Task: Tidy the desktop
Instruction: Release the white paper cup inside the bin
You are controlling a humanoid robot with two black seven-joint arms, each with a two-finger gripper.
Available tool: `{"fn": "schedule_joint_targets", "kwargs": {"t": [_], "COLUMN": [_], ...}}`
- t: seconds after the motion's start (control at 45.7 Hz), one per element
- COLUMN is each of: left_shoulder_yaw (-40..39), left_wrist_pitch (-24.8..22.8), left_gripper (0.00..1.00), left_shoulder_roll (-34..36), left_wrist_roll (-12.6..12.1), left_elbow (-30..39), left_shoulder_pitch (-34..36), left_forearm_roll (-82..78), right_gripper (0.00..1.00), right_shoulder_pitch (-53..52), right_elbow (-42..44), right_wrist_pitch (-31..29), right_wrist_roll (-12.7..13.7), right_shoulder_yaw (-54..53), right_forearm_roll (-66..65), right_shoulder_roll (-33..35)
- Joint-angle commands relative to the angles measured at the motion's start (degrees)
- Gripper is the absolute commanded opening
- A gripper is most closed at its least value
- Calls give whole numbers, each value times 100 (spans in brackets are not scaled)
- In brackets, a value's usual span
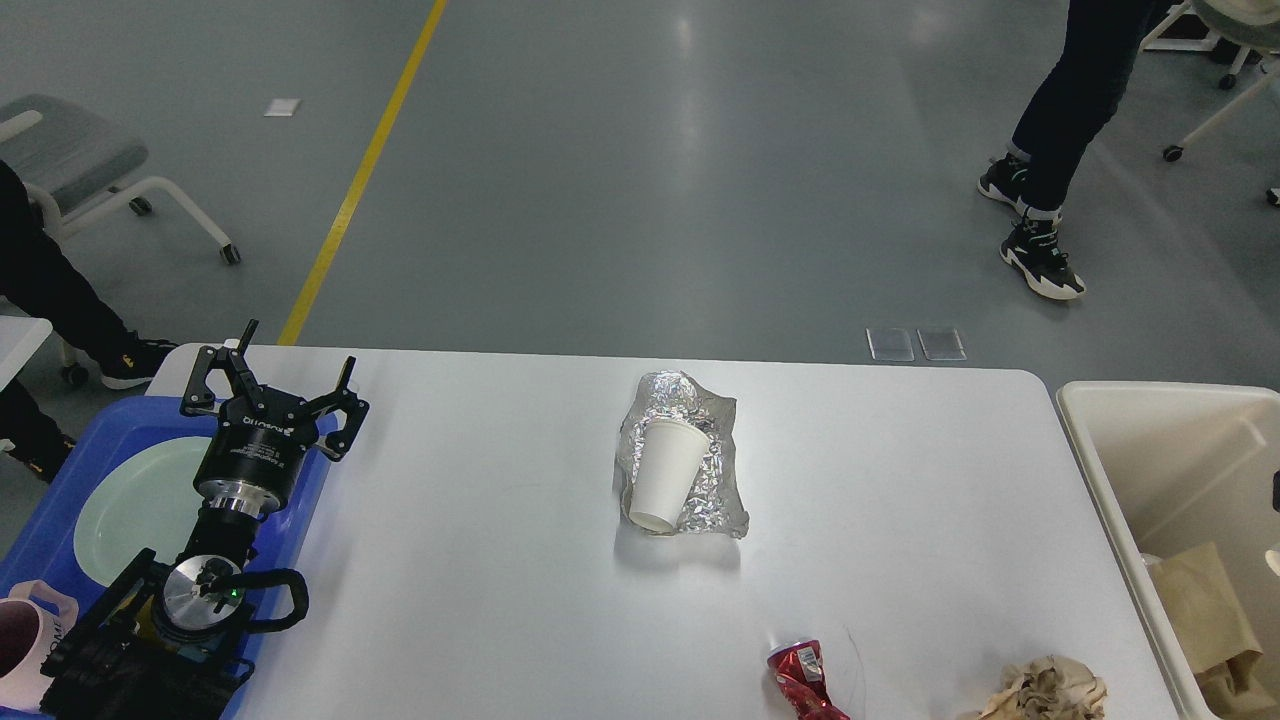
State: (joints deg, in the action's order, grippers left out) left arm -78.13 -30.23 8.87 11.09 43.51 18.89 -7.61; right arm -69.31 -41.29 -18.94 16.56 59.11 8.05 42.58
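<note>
Desk (480, 560) carrying light litter: paper cup (665, 472) lying on crinkly foil (712, 470), likely crushable, best pinched mid-body; left jaws (275, 385) hanging spread, empty; right arm unseen

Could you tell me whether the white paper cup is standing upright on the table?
No, the white paper cup lies on its side on the crumpled foil.

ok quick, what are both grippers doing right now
left gripper: jaws open, holding nothing, above the blue tray's far edge.
right gripper: not in view, so it cannot be told.
</note>
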Motion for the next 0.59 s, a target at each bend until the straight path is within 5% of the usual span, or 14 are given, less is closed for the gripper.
{"fn": "schedule_joint_targets", "kwargs": {"t": [0.0, 0.197, 0.503, 0.525, 0.569], "left_shoulder_yaw": [0, 0, 0, 0, 0], "left_wrist_pitch": [0, 0, 0, 0, 0], "left_gripper": [99, 99, 99, 99, 99], "left_shoulder_roll": [1, -8, 1, 1, 1], "left_wrist_roll": [-2, -2, -2, -2, -2], "left_elbow": [0, 0, 0, 0, 0], "left_shoulder_pitch": [1, 1, 1, 1, 1], "left_forearm_roll": [-4, 5, 5, -4, -4], "right_gripper": [0, 0, 0, 2, 39], "right_shoulder_pitch": [1805, 3546, 3917, 3917, 3908], "right_elbow": [1700, 3970, 4129, 4138, 4155], "right_wrist_pitch": [267, 776, 1445, 1454, 1568], "right_wrist_roll": [-4, -4, -4, -4, -4], "right_shoulder_yaw": [-979, -1192, -1192, -1183, -1183], "right_forearm_roll": [4, 12, 12, 12, 21], "right_shoulder_roll": [-741, -2174, -2421, -2413, -2413]}}
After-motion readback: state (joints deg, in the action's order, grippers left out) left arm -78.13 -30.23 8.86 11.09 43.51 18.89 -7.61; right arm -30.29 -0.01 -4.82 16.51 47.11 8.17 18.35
